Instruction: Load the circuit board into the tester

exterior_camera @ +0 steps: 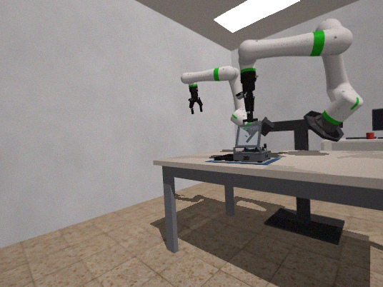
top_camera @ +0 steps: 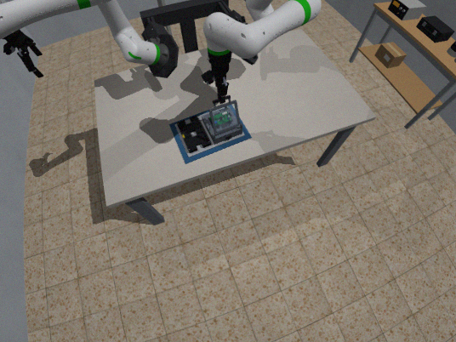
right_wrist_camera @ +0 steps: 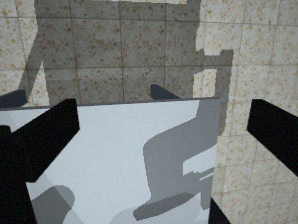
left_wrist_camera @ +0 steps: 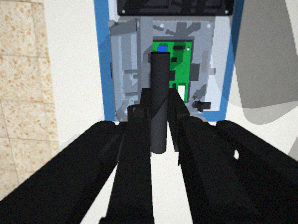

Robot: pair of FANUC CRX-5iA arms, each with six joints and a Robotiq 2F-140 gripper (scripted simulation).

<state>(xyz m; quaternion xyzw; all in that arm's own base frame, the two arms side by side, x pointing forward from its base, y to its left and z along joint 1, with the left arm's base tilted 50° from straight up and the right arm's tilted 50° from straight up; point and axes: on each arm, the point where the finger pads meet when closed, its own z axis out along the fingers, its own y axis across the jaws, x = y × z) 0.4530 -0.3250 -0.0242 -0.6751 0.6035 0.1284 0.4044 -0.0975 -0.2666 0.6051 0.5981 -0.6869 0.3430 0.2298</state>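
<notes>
The tester (top_camera: 228, 137) (exterior_camera: 246, 157) stands on the blue-edged plate (top_camera: 185, 157) (left_wrist_camera: 102, 60) beside the black tray (top_camera: 200, 142) (left_wrist_camera: 175, 7). The green circuit board (left_wrist_camera: 184, 65) lies in the tester, component side up. Its white connector (left_wrist_camera: 181, 92) is at the end near the lone black post (left_wrist_camera: 202, 105). Whether the pins pass through its holes cannot be told. The clear lid (exterior_camera: 248, 137) stands steeply raised. My left gripper (top_camera: 222, 99) (exterior_camera: 250, 119) (left_wrist_camera: 158, 101) is shut on the lid's dark handle bar (left_wrist_camera: 160, 70). My right gripper (top_camera: 37, 65) (exterior_camera: 196, 111) (right_wrist_camera: 163, 114) is open and empty, high beyond the table.
The pale table top (top_camera: 298, 98) extends around the plate. A black stand (top_camera: 189, 34) rises behind the table. A wooden shelf unit (top_camera: 400, 81) with boxes stands away to the right in the top view.
</notes>
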